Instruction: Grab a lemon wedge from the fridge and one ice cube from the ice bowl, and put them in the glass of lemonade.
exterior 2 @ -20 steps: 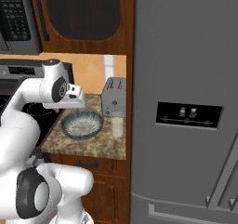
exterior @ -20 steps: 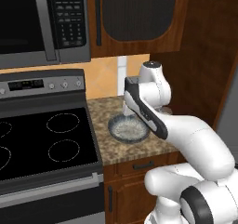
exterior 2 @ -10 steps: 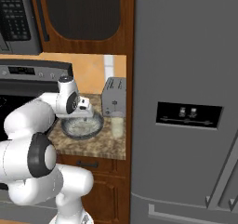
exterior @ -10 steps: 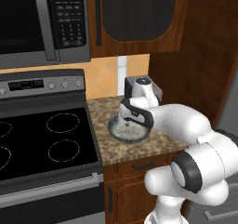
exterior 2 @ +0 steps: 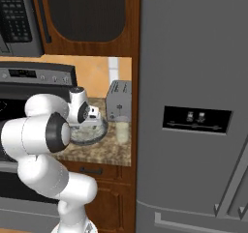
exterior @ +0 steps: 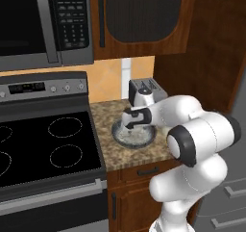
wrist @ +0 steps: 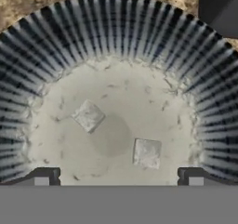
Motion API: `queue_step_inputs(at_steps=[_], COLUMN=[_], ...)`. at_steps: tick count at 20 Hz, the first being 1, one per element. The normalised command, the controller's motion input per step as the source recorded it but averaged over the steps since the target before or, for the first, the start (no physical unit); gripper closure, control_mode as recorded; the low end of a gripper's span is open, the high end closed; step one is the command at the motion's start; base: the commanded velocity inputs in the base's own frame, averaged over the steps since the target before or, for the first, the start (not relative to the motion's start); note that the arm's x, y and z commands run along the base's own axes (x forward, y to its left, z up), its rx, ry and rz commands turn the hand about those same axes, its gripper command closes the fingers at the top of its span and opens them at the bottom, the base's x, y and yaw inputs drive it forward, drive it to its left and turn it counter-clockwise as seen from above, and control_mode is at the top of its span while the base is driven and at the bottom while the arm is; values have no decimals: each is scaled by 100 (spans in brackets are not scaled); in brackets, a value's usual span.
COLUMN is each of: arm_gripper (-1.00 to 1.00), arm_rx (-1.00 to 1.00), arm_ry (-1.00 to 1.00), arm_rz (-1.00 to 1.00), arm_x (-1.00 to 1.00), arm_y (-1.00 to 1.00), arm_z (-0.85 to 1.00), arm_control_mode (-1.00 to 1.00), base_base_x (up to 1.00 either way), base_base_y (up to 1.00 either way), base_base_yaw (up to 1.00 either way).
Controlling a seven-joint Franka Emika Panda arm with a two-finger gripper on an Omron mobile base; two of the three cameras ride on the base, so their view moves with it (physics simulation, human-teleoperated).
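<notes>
Ice bowl (wrist: 116,42) directly under spread-open tool (wrist: 118,175), two cubes (wrist: 88,115) apart mid-floor, ribbed wall all around.

Even soft light, coarse pixelated render

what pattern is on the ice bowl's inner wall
Dark and pale radial stripes on the ice bowl wall, above a speckled whitish floor; clearest in the hand view.

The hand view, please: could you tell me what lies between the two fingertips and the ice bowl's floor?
Two ice cubes lie on the ice bowl's speckled floor ahead of the open gripper; otherwise that stretch is bare.
</notes>
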Motion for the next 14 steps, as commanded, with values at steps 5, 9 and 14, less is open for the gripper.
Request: queue_step_inputs(at_steps=[5, 9, 14], arm_gripper=[-100, -100, -100], arm_rx=[0, 0, 0], arm_ry=[0, 0, 3], arm_rz=[0, 0, 0], arm_x=[33, 43, 2], arm_y=[-2, -14, -13], arm_z=[-56, -43, -16], arm_control_mode=[-100, -100, -100], base_base_x=[0, 0, 0], base_base_y=[0, 0, 0], base_base_yaw=[0, 0, 0])
